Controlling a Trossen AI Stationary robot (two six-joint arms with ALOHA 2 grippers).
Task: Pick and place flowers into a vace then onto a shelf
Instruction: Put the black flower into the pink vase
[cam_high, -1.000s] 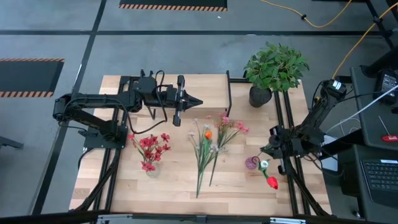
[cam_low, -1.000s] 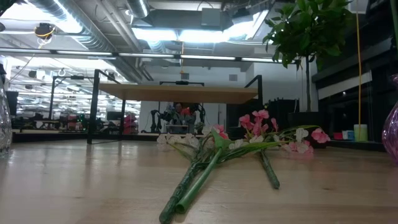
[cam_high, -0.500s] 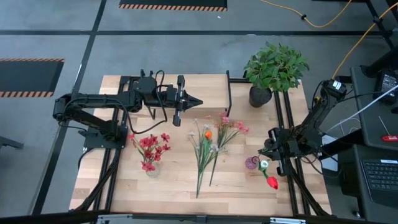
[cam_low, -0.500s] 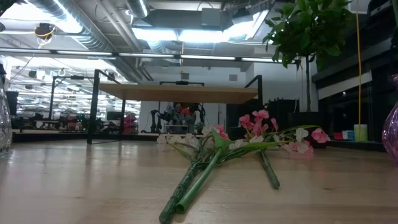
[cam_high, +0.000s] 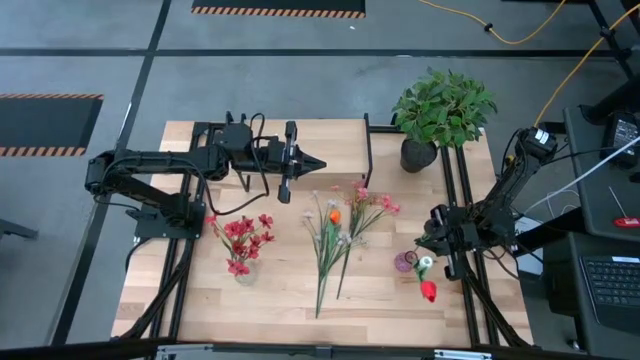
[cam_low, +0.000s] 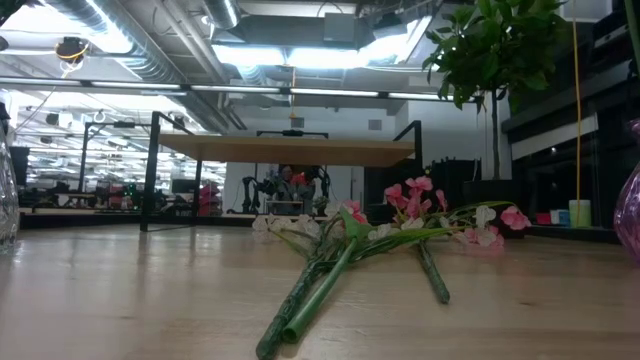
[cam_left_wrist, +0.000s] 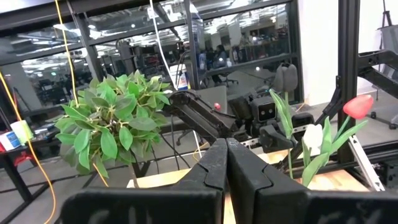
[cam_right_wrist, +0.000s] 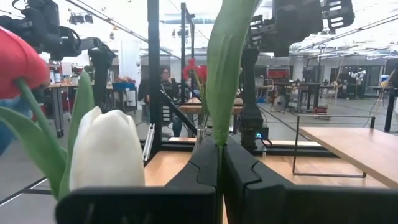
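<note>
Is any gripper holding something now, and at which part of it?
The right gripper is shut on one leafy green stem, beside the white and red tulip blooms. The left gripper is shut and holds nothing.

I'm seeing grey floor (cam_high: 300, 75) surrounding the wooden table (cam_high: 280, 290), hazard-striped mats (cam_high: 278, 10) lying beyond it, ceiling lights (cam_low: 290, 55) glowing above.

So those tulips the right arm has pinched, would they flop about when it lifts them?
Probably only a little. The right end effector is shut on the tulips by one leafy stem, and in the left wrist view they stand upright. The heavy-looking white and red blooms sit beside the grip, but they may sway. The thin stem could twist between the fingers.
</note>
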